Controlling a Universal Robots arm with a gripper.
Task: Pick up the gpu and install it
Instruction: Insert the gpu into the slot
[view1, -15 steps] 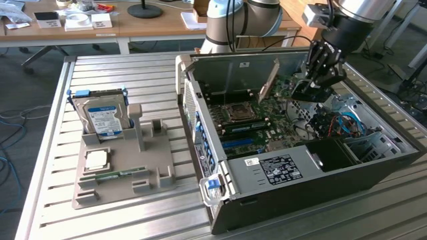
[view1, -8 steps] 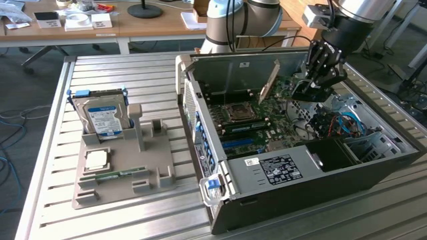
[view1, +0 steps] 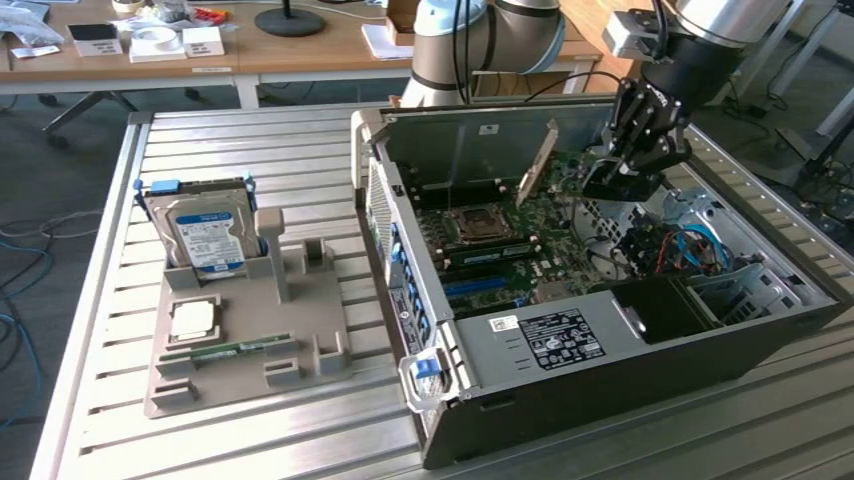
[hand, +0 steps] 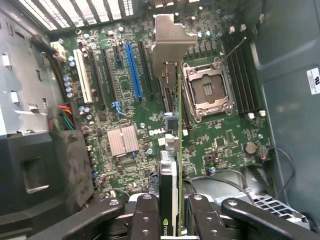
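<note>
End effector (hand: 170, 220) with gpu (hand: 169, 170) edge-on over motherboard (hand: 125, 100), CPU socket (hand: 207, 90) just beside

Even daylight, fairly bright – soft sheen on the slatted counter (view1: 94, 380), no hard shadows. Case (view1: 747, 350) interior darker than its surroundings. Wrist view: motherboard (hand: 210, 140) well lit, gpu (hand: 170, 40) bracket glares pale – black bay (hand: 45, 170) sits in shade.
</note>
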